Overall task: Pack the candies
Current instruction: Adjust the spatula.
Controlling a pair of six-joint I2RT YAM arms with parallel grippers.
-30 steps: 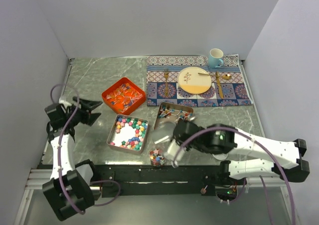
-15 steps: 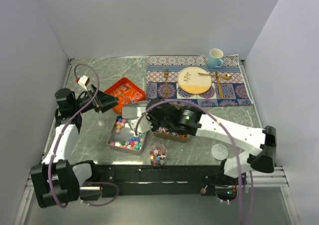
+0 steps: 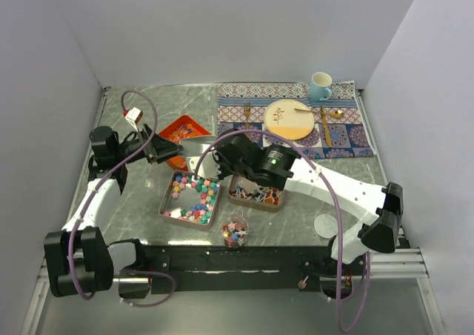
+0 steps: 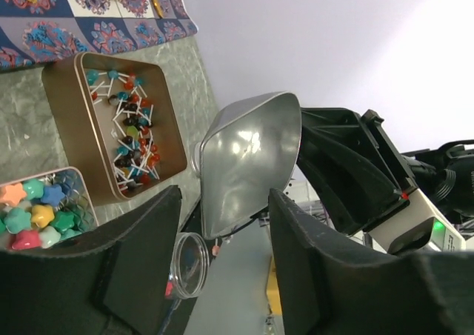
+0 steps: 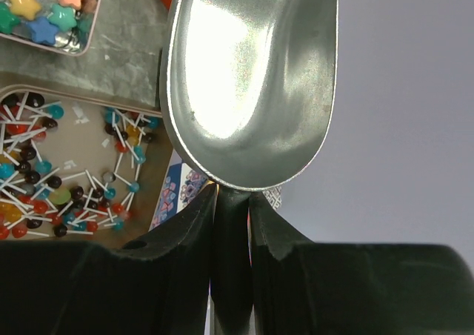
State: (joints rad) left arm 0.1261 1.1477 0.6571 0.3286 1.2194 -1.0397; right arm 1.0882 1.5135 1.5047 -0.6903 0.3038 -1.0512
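fingers of the right gripper (image 5: pixel 231 198) pinch the scoop (image 5: pixel 252 75) handle; left gripper (image 4: pixel 224 201) gapes, seemingly empty, near the candies (image 3: pixel 194 199).

We see a marble counter (image 3: pixel 141 107) bearing an orange tray (image 3: pixel 197 127), a silver tin (image 3: pixel 164 198) and a bronze tin (image 3: pixel 255 205) of candies (image 3: pixel 200 210), a jar (image 3: pixel 235 231), a lid (image 3: pixel 326 224) and a mat (image 3: pixel 348 138).

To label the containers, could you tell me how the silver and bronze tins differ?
The silver tin holds chunky star-shaped candies; the bronze tin holds small lollipops on white sticks. The silver tin lies left of the bronze tin. Both are open and rectangular.
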